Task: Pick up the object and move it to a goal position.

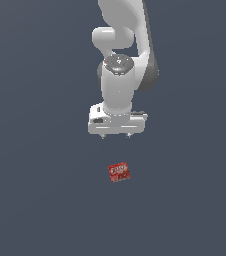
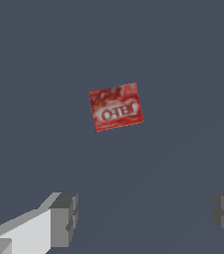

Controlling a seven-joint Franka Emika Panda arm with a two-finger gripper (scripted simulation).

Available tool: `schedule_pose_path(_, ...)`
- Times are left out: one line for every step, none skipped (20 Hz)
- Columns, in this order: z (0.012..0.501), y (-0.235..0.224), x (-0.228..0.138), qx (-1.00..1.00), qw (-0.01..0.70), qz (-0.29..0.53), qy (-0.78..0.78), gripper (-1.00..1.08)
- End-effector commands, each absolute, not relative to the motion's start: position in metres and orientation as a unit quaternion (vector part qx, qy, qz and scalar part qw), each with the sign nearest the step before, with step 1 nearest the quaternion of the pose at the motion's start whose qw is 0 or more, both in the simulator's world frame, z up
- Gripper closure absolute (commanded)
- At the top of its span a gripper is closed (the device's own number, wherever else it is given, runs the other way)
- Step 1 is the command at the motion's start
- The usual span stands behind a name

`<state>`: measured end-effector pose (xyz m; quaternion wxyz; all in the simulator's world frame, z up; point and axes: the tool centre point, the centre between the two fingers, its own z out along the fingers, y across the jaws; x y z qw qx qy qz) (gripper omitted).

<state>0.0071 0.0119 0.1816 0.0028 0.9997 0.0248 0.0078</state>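
The object [image 1: 119,172] is a small red boxy block with whitish marks on its face, lying on the dark grey floor in the exterior view. My white gripper [image 1: 115,135] hangs above the floor, apart from the block, which is nearer the exterior view's lower edge. Its two short fingertips point down with nothing between them. In the wrist view the object [image 2: 115,106] lies slightly rotated, beyond the gripper [image 2: 146,216], whose grey fingers [image 2: 64,218] stand wide apart and open.
Only the flat dark grey floor [image 1: 40,200] surrounds the block. The white arm [image 1: 120,60] rises behind the gripper toward the top of the exterior view.
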Motion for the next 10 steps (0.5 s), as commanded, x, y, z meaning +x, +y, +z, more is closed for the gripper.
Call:
schedule_pose_path(0.1816,0.0119,0.0071,1.000,0.003,0.008,0.025,-0.92)
schedule_pose_path(0.1815,0.0118,0.0070,1.000,0.003,0.008,0.025,-0.92)
schedule_pose_path(0.1812,0.0117,0.0067,1.000,0.004,0.007,0.025,-0.92)
schedule_pose_path(0.1807,0.0114,0.0063,1.000,0.005,0.007,0.026,-0.92)
schedule_pose_path(0.1801,0.0111,0.0057,1.000,0.007,0.006,0.027,-0.92)
schedule_pose_path(0.1793,0.0107,0.0051,1.000,0.009,0.005,0.027,-0.92)
schedule_pose_path(0.1783,0.0102,0.0043,1.000,0.011,0.004,0.028,-0.92)
schedule_pose_path(0.1775,0.0098,0.0036,0.999,0.013,0.004,0.029,-0.92)
schedule_pose_path(0.1769,0.0095,0.0032,0.999,0.014,0.003,0.029,-0.92)
schedule_pose_path(0.1765,0.0093,0.0029,0.999,0.015,0.003,0.029,-0.92)
